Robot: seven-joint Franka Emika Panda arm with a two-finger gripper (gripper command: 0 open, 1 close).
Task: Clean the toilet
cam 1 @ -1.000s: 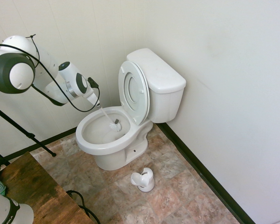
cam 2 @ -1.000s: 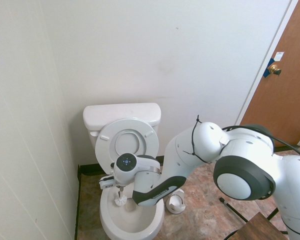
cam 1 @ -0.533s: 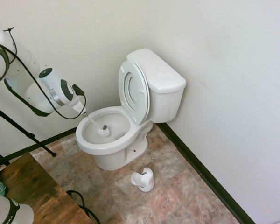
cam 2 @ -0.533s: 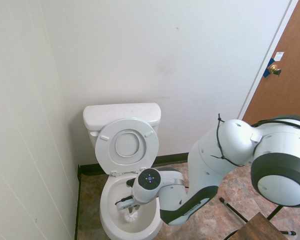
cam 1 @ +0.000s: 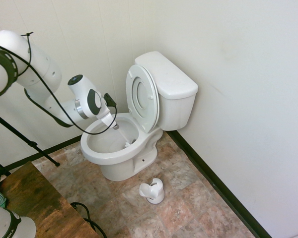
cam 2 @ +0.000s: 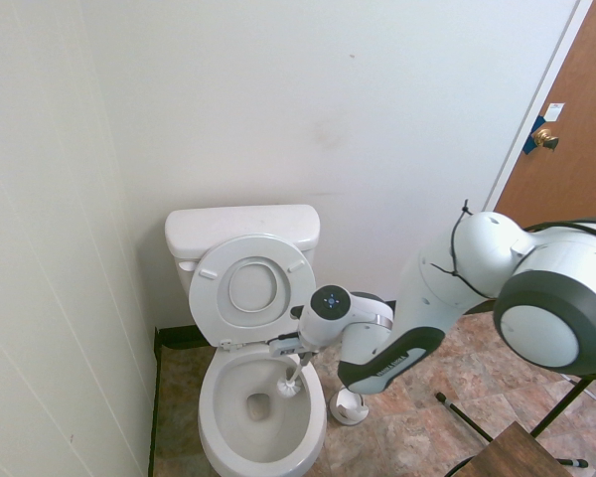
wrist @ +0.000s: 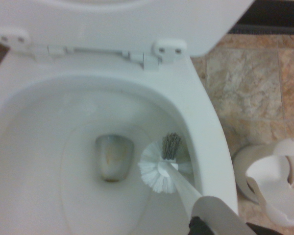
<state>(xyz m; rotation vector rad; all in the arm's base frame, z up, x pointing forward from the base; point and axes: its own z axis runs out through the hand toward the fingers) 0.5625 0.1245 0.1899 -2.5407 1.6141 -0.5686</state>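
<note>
While the toilet (cam 1: pixel 139 119) stands in the corner of the room with its tank against the back wall, its seat and lid (cam 2: pixel 253 290) are tipped up against the tank (cam 1: pixel 166 74). The bowl (wrist: pixel 49 161) is open, and its drain hole (wrist: pixel 112 156) shows at the bottom. The gripper (cam 2: pixel 296 346) hangs over the rim of the bowl, on the side away from the near wall, and it is clenched on the handle of a white brush (wrist: pixel 162 169). The handle slants down into the bowl. The bristly head of the brush sits low inside, next to the drain hole and close to the inner wall on that same side. A small white brush holder (cam 1: pixel 153 191) stands on the tiled floor (cam 1: pixel 188 198) just beside the foot of the toilet. A brown door (cam 2: pixel 566 149) is on the far side of the room
</note>
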